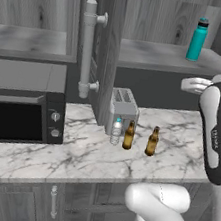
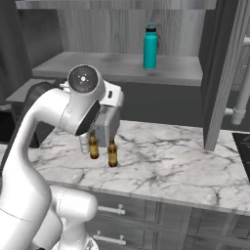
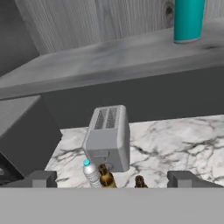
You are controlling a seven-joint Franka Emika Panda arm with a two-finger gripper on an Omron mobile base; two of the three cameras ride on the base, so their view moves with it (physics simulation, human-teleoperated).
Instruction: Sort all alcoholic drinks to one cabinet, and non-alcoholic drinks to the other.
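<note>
The claw [image 3: 112,180] hangs released, jaws wide, above and in front of the counter [image 1: 179,133]. Below and just beyond it stand the water bottle [image 3: 91,173] and two upright beer bottles [image 1: 128,135], near the toaster [image 3: 108,138]; the teal flask [image 1: 197,39] is on the right cabinet shelf [image 1: 156,56].

**A:** Where do you see the drinks, taking the toaster [image 1: 123,106] as your mark?

**B:** You have the clear ribbed water bottle [image 1: 116,131] upright just in front of the toaster, pale cap up. The first amber beer bottle [image 1: 128,135] stands right beside it, nearly touching. The second beer bottle [image 1: 152,142] stands upright a little further along, apart from the first.

**A:** And the flask?

**B:** You'll find the teal flask [image 1: 197,39] with its dark cap upright on the grey shelf of the open wall cabinet [image 1: 166,55], above the toaster and off to its right. The other cabinet [image 1: 32,44] sits left of it; the flask cabinet's door [image 1: 105,51], with the pale bar handle, stands open just above the toaster.
</note>
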